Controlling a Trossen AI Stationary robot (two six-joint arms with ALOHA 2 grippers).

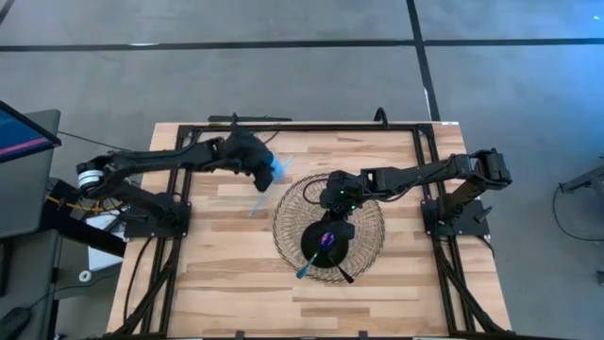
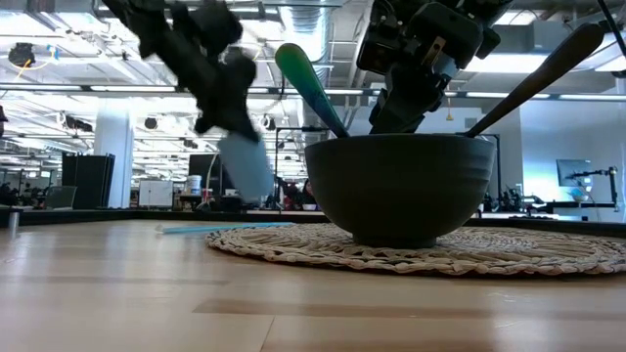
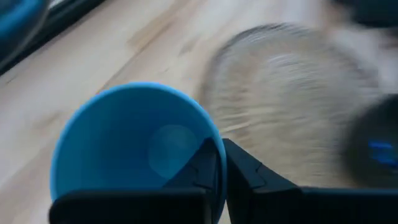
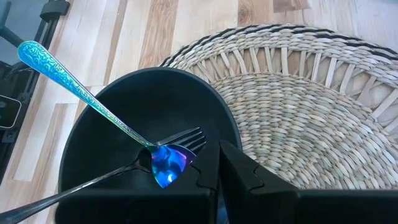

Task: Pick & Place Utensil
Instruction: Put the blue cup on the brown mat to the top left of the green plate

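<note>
A blue cup (image 3: 137, 149) is in my left gripper (image 3: 221, 146), above the table left of the woven mat (image 1: 293, 222); in the low view the cup (image 2: 245, 161) is off the wood. A black bowl (image 1: 328, 243) stands on the mat. A blue-handled spoon (image 4: 74, 87) and a dark fork (image 4: 180, 140) lie in the bowl, their handles leaning on its rim. My right gripper (image 4: 219, 149) is shut and hovers above the bowl's far rim (image 2: 416, 88), touching nothing. My left gripper pinches the cup's rim (image 3: 214, 134), one finger inside the cup and one outside its wall. The cup is lifted clear of the table and hangs tilted below the fingers, as the low view shows.
A thin pale blue thing (image 2: 225, 228) lies on the wood left of the mat. Black frame rails (image 1: 311, 126) run along the table's far edge and sides. Bare wood (image 1: 217, 283) lies on the near left part.
</note>
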